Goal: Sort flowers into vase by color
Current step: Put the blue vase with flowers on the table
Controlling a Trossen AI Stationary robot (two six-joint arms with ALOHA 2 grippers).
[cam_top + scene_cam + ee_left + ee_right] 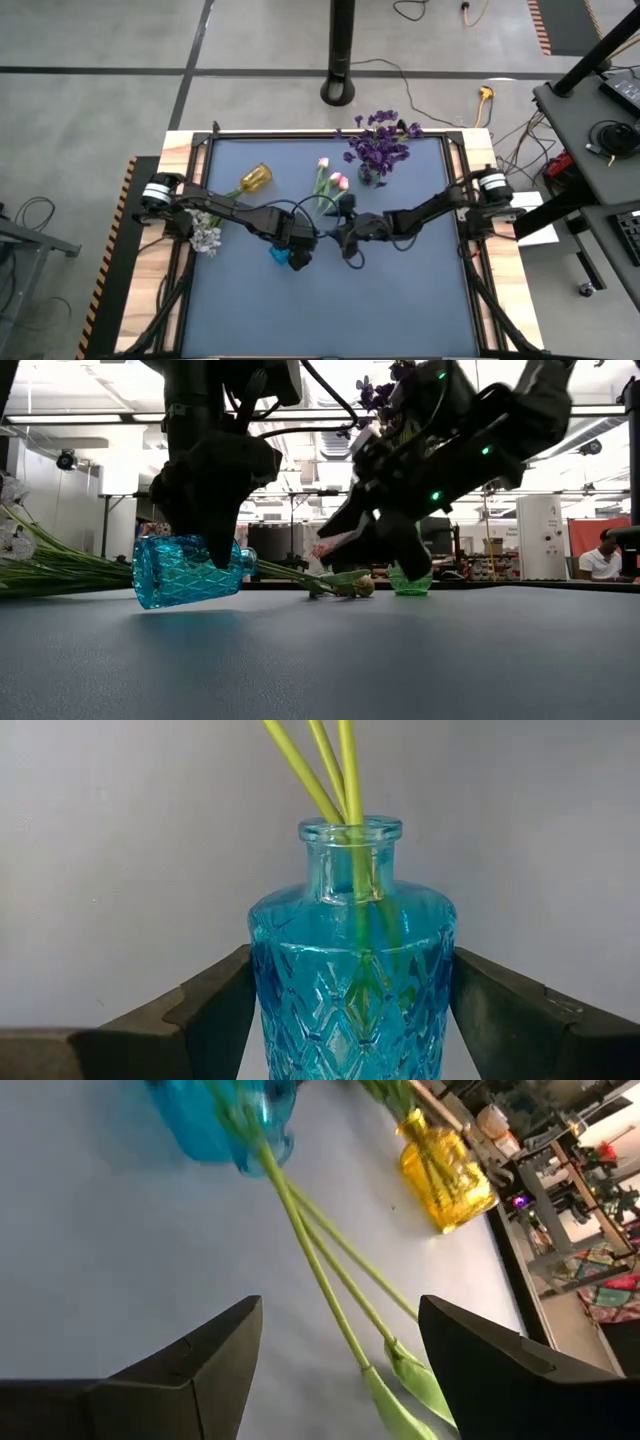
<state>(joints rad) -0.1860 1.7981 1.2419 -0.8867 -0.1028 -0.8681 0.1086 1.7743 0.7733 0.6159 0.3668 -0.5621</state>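
A blue glass vase [350, 980] hangs on its side just above the table, and my left gripper [296, 255] is shut on it from above. Three green tulip stems [335, 770] stick into its mouth. The stems [320, 1270] run along the table to the pink tulip buds [338, 181]. My right gripper [340, 1330] hangs open just above these stems, near their leaves [400, 1380], and touches nothing. Dark purple blooms [378, 148] stand in a green vase [410, 582] at the far edge, just right of centre. White-lavender sprigs [207, 238] lie at the table's left. My left gripper pinches the blue vase's patterned body [270, 990] between its two fingers, one on each side, below the shoulder. The fingers point down and lie across the vase. The vase hangs on its side [190, 575] just above the table, its neck toward the tulips.
A yellow vase [256, 179] lies on its side at the far left of the mat. A black stand's pole [341, 50] rises behind the table's far edge. The near half of the mat [330, 310] is bare.
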